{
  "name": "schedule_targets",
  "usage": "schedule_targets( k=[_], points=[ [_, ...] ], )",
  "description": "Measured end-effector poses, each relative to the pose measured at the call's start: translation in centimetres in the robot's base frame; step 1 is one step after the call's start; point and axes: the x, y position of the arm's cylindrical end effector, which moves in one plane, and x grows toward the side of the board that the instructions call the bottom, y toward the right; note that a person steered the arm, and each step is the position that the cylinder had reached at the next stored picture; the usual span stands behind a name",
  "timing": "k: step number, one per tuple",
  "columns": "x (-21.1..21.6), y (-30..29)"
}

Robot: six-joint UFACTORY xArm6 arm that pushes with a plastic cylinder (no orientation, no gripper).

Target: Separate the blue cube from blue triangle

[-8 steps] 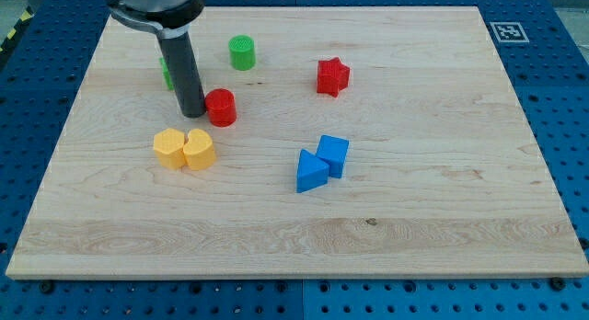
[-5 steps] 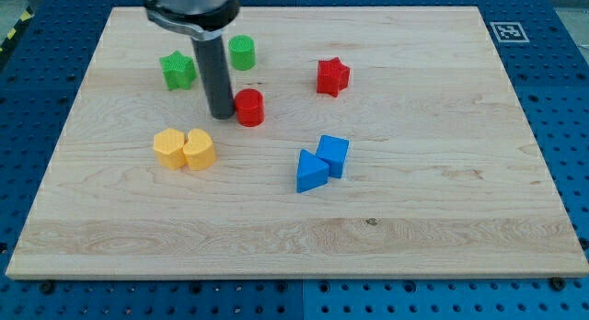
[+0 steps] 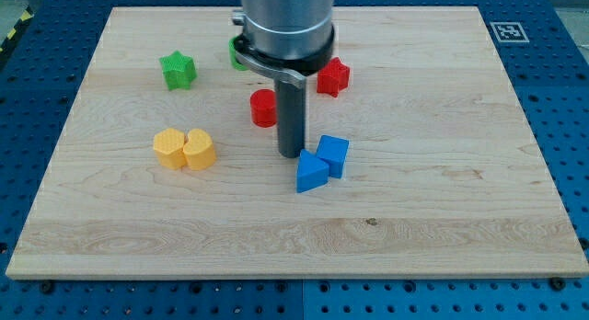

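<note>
Wooden board sitting on a blue pegboard-looking table, that's the whole scene. My tip is down on the board near the middle, just a bare rod with nothing to grab with, so it holds nothing.

Closest stuff first: the blue triangle is just below and to the view's right of my tip, basically right beside it, can't tell if they actually touch. The blue cube sits straight to the view's right of my tip with a small gap, and it's pressed up against the triangle's upper right side.

Red cylinder is up and to the view's left, partly behind the rod. Red star and a green block peek out from behind the arm near the view's top. Further out to the view's left: green star, plus two yellow blocks touching each other.
</note>
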Motion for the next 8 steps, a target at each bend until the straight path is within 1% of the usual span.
schedule_targets(
  k=[1, 3, 5, 7, 8],
  points=[
    [1.4, 1.7],
    [1.7, 4.6],
    [5.1, 6.4],
    [5.5, 9.3],
    [5.0, 10.3]
  ],
)
